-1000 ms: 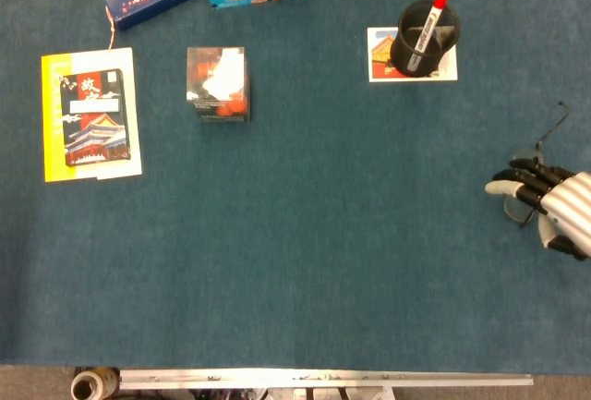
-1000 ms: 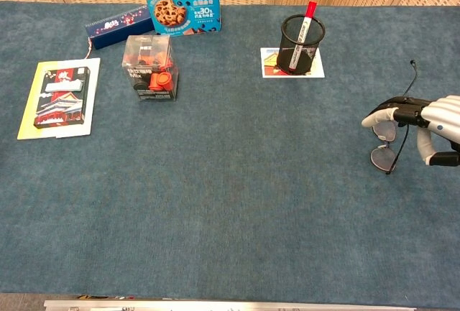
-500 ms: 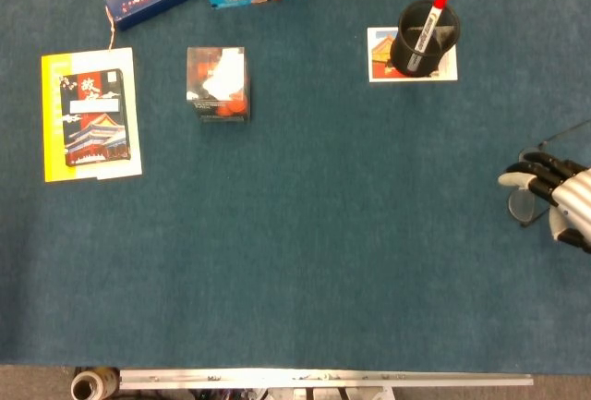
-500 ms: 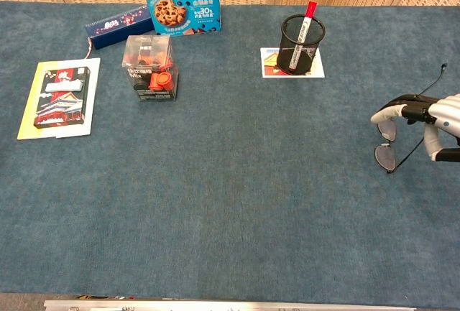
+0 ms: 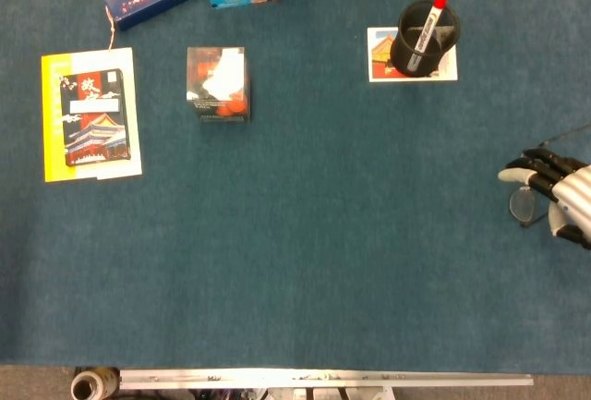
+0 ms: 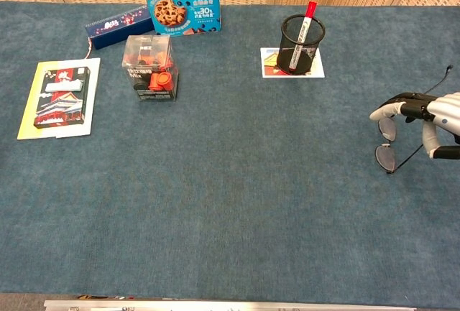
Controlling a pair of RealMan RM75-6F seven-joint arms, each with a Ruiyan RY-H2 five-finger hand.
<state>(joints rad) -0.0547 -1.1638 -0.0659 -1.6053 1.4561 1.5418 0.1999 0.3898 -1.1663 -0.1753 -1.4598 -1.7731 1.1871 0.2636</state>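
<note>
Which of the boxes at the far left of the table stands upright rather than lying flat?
The cookie box: it stands on edge, its printed face toward the chest camera, while the long dark-blue box beside it lies flat.

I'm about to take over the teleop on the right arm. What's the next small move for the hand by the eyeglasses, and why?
Probably lower the right hand a touch and close it on the eyeglasses. The hand is open over them at the table's right edge, with bare cloth beneath and nothing close by.
</note>
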